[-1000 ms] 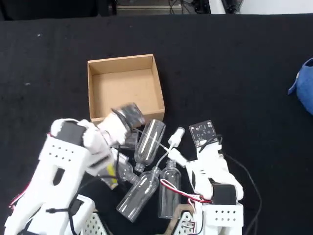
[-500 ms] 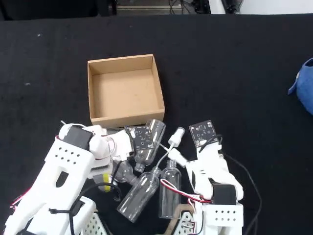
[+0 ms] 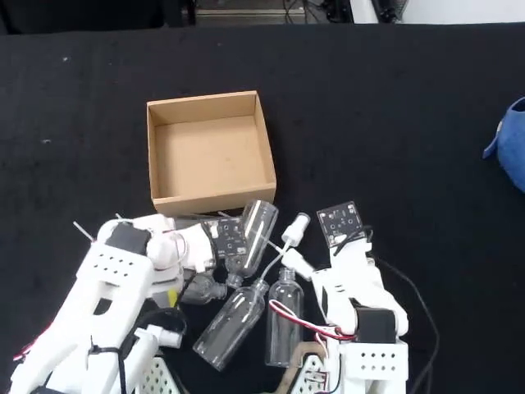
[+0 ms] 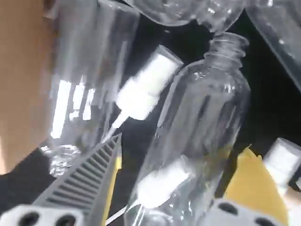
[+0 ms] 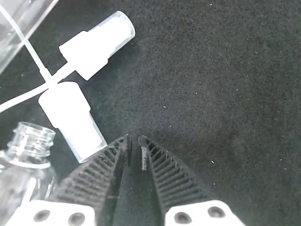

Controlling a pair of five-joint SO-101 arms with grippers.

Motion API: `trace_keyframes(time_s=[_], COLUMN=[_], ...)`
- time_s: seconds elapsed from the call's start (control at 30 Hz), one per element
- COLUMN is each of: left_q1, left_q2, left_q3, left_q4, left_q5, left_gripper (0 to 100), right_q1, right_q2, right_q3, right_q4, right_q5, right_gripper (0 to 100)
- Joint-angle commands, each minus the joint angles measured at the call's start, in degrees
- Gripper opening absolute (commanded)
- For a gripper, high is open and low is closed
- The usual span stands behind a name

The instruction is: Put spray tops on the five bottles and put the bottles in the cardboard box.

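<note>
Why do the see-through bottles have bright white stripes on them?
Left wrist view: light bounces off the clear plastic bottle beside the brown cardboard box, making white streaks. High view: the clear bottle nearest the box shows fainter glints. Right wrist view: the matt black tablecloth gives no glare, and the white plastic spray top looks evenly bright.

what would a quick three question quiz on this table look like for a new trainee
1. Short answer: how many spray tops lie on the table in the right wrist view?
2. Pick one: the right gripper is A) wide open, B) shut on nothing, C) shut on a spray top.
3. True or false: the cardboard box already has something in it.

Key: 1 two; 2 B; 3 false
</note>
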State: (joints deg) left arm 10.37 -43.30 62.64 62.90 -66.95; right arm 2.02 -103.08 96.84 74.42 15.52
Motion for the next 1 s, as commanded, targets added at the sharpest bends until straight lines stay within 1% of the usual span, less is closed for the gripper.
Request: trace_keyframes(time_s=[0.0,0.17,0.27,0.3,0.4,0.5,0.63,0.87,0.97], left_q1=[-1.27,-1.10,-0.66,-0.57,1.45,3.38,4.00,3.47,3.21], left_q2=[-0.79,-0.88,-0.88,-0.88,-0.88,-0.88,-0.88,-0.88,-0.88], left_q3=[3.12,2.86,1.45,0.75,-1.01,-2.15,-6.73,-23.25,-30.20], left_q4=[-6.15,-7.21,-7.03,-5.89,-0.79,3.87,11.16,29.10,35.16], left_q5=[-0.44,-0.44,-0.44,-0.44,-0.44,-0.44,-0.44,-0.79,-0.62], left_gripper=[25,24,16,13,7,6,6,6,6], right_q1=[-0.62,-0.62,-0.62,-0.62,-0.62,-0.62,-0.62,-0.62,-0.62], right_q2=[-5.49,-5.49,-5.49,-5.49,-5.49,-5.49,-5.49,-5.49,-5.49], right_q3=[-0.40,-0.40,-0.40,-0.40,-0.40,-0.40,-0.40,-0.40,-0.40], right_q4=[0.35,0.35,0.35,0.35,0.35,0.35,0.35,0.35,0.35], right_q5=[0.53,0.53,0.53,0.53,0.53,0.53,0.53,0.53,0.44], right_gripper=[1.2,1.2,1.2,1.2,1.2,1.2,1.2,1.2,1.2])
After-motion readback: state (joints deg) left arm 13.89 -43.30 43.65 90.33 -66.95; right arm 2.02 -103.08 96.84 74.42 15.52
